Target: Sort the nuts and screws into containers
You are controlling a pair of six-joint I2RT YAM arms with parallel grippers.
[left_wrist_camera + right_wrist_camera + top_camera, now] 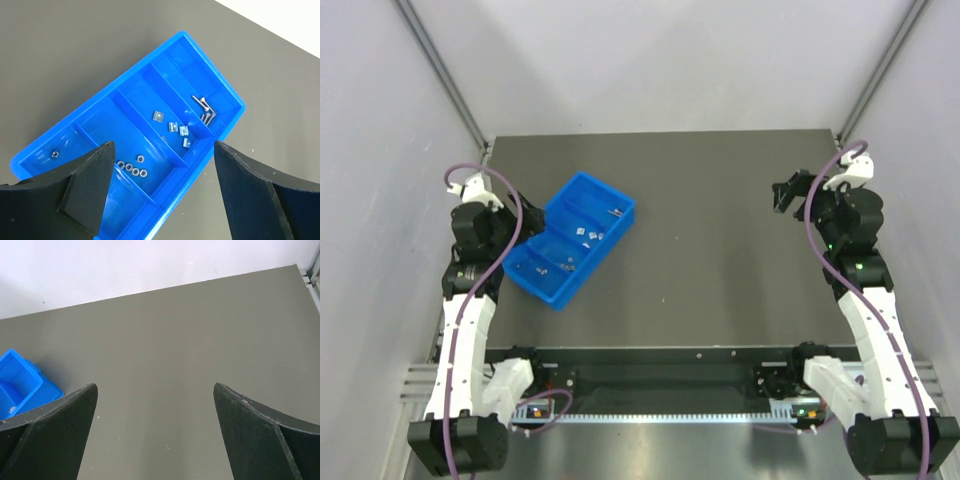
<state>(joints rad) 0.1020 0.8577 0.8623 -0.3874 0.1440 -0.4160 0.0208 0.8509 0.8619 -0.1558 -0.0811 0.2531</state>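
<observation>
Looking down at a bright blue plastic tray sitting slantwise on a dark grey table. Counting four compartments inside the tray, running side by side along its length and split by thin blue inner walls. Finding a few slender silver screws with small heads lying crossed in the compartment at one end of the tray, near one long wall. Finding five small silver square nuts strung out in a loose line in the next compartment along, close to the inner wall shared with the screws. Finding about five tiny ring nuts in the third compartment, four close together in a short row and one just beside that row. Finding a few nuts lying in the compartment at the tray's other end. Hovering over the tray with the left gripper, with its black fingers spread wide and gripping nothing. Holding the right gripper well apart from the tray, off to its right, with fingers likewise spread wide and nothing between them, catching only one blue corner of the tray at the left edge of that wrist view
</observation>
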